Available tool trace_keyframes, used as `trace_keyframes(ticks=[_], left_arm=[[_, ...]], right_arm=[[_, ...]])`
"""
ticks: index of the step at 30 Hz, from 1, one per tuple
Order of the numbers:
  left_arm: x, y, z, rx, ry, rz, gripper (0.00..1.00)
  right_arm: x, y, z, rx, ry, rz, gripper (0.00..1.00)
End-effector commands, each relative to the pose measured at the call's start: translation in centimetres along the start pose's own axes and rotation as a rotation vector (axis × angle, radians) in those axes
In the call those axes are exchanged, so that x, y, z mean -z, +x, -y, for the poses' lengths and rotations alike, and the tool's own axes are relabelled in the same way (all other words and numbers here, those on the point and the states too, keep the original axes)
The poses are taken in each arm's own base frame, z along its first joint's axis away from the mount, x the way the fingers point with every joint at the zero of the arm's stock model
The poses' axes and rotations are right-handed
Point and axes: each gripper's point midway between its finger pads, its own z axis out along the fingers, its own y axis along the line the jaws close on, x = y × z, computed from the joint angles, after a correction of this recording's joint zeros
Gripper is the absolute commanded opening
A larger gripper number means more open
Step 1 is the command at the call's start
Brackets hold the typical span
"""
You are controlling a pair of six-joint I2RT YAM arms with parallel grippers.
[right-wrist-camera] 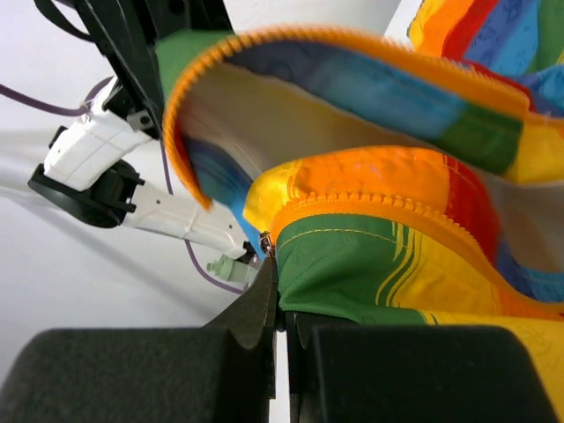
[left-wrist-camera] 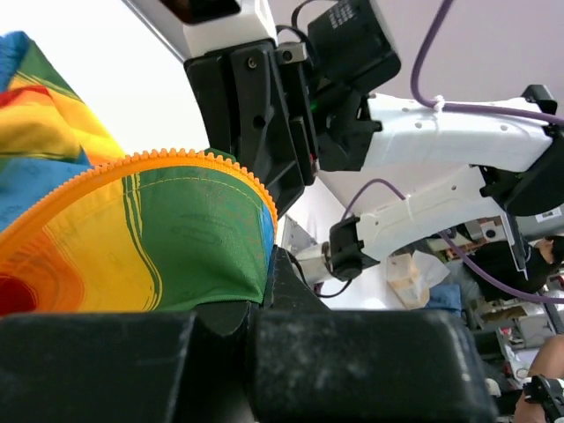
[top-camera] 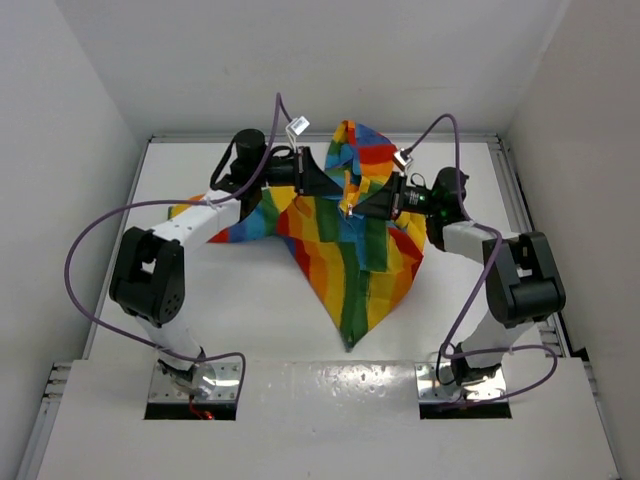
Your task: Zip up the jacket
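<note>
Left fingers (left-wrist-camera: 132,370), right fingers (right-wrist-camera: 423,379): two pairs, each pinched shut on single jacket (top-camera: 350,280).

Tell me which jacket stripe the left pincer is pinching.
The jacket's green stripe, edged with orange zipper teeth, clamped at the left pincer's tips.

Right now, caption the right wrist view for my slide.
Right fingers pinch the green edge of the jacket beside its orange zipper teeth, cream lining arching overhead.
</note>
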Motion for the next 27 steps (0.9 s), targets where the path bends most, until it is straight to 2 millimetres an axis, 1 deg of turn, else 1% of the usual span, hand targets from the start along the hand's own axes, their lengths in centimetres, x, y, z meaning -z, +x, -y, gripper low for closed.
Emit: trace_keyframes(ticks=[1,3,5,6,8,9,10,11,13,14,15,16,17,18,19,20,21,22,25,27], left_arm=[[1.3,-2.1,-0.2,-0.070,0.020,0.056,0.00],[2.4,-2.6,-1.3,-0.060,-0.037,0.091,0.00],[3.1,-2.7,-2.0,-0.047,-0.049,0.107,0.00],[3.1,-2.9,-1.9,-0.057,-0.046,0.111,0.00],[2.9,-1.7,-2.9,-0.018,-0.053,0.045,0.00],[2.2,-2.3,-2.4,-0.048,-0.053,0.020,0.00],[1.8,-1.2,-3.8,-0.046,-0.079,-0.028,0.00],[1.5,-1.0,-3.2,-0.069,-0.060,-0.046,0.00],[0.9,-0.4,-2.9,-0.095,-0.048,-0.065,0.00],[0.9,-0.4,-3.0,-0.118,-0.047,-0.066,0.00],[0.6,-0.3,-2.3,-0.144,-0.035,-0.071,0.00],[0.7,0.2,-2.7,-0.139,-0.041,-0.080,0.00],[0.5,0.6,-2.1,-0.154,-0.031,-0.087,0.00],[0.5,0.9,-2.3,-0.159,-0.033,-0.091,0.00],[0.6,0.6,-1.7,-0.172,-0.028,-0.085,0.00],[0.5,1.1,-1.3,-0.185,-0.021,-0.091,0.00],[0.5,1.3,-1.7,-0.176,-0.035,-0.089,0.00],[0.7,1.4,-1.4,-0.180,-0.033,-0.087,0.00],[0.8,1.2,-1.4,-0.197,-0.049,-0.080,0.00],[0.9,1.5,-1.6,-0.189,-0.052,-0.083,0.00]], right_arm=[[0.4,-1.3,-0.8,0.087,-0.040,0.005,0.00],[0.9,-1.6,-0.2,0.074,-0.031,0.003,0.00],[1.3,-2.1,0.6,0.064,-0.013,0.008,0.00],[1.5,-2.1,0.9,0.059,-0.008,0.011,0.00],[1.3,-2.1,0.9,0.055,-0.010,0.009,0.00],[1.1,-2.0,0.9,0.054,-0.013,0.005,0.00],[1.0,-1.8,0.9,0.057,-0.013,0.003,0.00],[0.8,-1.5,0.7,0.059,-0.017,-0.003,0.00],[0.4,-0.8,0.6,0.060,-0.018,-0.013,0.00],[0.3,-0.3,0.7,0.053,-0.015,-0.019,0.00],[0.3,0.1,0.8,0.044,-0.012,-0.022,0.00],[0.3,0.1,0.9,0.044,-0.004,-0.014,0.00],[0.4,0.5,1.4,0.033,0.005,-0.013,0.00],[0.4,0.5,1.2,0.034,0.009,-0.003,0.00],[0.4,0.6,1.3,0.032,0.010,-0.003,0.00],[0.4,0.7,1.5,0.017,0.017,0.001,0.00],[0.4,0.7,1.6,0.017,0.018,0.004,0.00],[0.4,0.7,1.6,0.015,0.016,0.004,0.00],[0.2,0.4,1.3,0.034,0.006,0.009,0.00],[-0.1,0.4,1.1,0.047,-0.001,0.004,0.00]])
